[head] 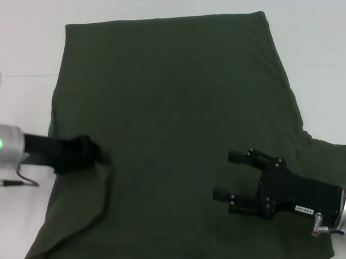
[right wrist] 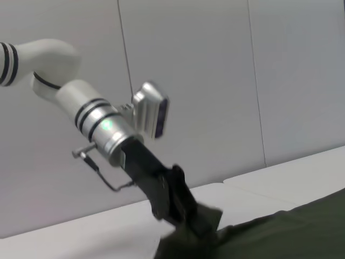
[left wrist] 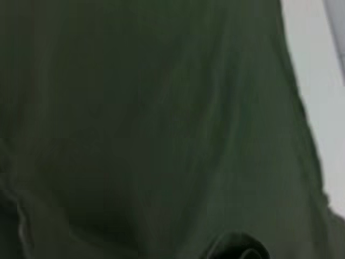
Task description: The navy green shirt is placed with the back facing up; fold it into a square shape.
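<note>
Gripping shirt [head: 172, 101] edge, left claw [head: 91, 152]

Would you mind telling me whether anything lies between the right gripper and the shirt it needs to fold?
Nothing visible does. The right gripper is open directly over the navy green shirt, with only bare fabric around it. The left gripper is far off at the shirt's left edge, pinching a fold of cloth.

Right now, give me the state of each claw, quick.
Left claw: shut on the navy green shirt, gripping its left edge.
Right claw: open, holding nothing, above the shirt's lower right part.
</note>
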Controlling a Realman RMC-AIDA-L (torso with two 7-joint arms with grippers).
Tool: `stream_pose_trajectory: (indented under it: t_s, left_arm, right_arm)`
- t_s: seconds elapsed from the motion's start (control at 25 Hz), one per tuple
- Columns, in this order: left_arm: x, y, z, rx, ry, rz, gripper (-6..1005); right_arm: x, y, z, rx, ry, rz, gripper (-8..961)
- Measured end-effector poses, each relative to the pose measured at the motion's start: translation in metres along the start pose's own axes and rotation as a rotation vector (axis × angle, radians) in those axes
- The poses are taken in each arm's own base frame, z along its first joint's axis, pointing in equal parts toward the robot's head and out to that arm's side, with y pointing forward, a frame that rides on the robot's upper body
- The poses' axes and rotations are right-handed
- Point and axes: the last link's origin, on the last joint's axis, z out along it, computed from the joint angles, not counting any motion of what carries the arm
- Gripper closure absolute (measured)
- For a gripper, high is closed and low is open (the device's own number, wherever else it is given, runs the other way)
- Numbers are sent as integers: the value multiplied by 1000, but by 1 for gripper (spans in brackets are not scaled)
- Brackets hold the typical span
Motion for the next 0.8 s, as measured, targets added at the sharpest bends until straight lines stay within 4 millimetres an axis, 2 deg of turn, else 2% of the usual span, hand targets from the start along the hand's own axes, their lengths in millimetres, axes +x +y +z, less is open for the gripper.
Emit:
stream_pose_trajectory:
  t_s: [0.12,0.36,0.64,0.8]
  left_arm:
    - [-7,-4,9,14,-10,0,946]
    - [-15,-14,5,-19,35,-11,932]
    - [-20,-13,2,-115,96,7,660]
    - [-28,-28,-9,-90,70,-73,525]
  right_arm:
    - [1,1,0,1,0,2,10]
    - [2,1,-1,4,1,5,10]
    - [0,0,0,3,3,1,11]
    - [0,0,0,1,1,1,10]
